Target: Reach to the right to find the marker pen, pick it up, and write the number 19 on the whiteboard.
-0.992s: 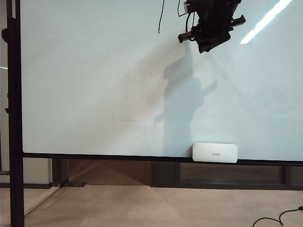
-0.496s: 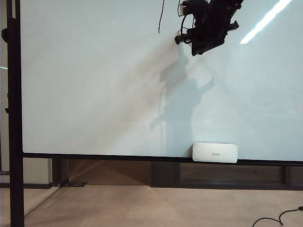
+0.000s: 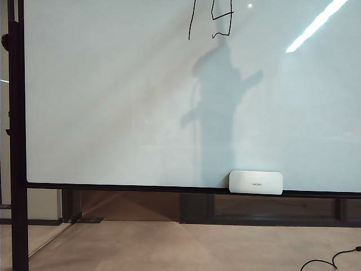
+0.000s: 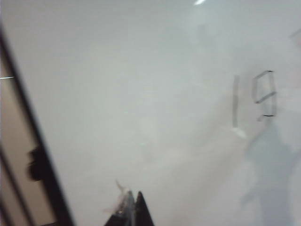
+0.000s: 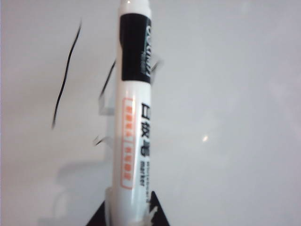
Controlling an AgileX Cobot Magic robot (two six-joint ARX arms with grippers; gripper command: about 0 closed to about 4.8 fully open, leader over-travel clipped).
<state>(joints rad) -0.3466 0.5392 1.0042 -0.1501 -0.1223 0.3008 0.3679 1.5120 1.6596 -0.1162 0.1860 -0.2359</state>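
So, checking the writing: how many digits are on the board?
2. A slanted 1 and beside it a boxy 9, both high on the whiteboard; their tops run past the exterior view's edge.

The whiteboard (image 3: pixel 113 113) looks glossy and smooth within a matt black frame (image 3: pixel 17 141); the marker pen (image 5: pixel 134 117) has a shiny white plastic barrel.

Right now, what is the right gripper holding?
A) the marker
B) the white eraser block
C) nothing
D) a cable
A: in the right wrist view the white marker rises from between the right gripper fingers, in front of the whiteboard with the 19 strokes.
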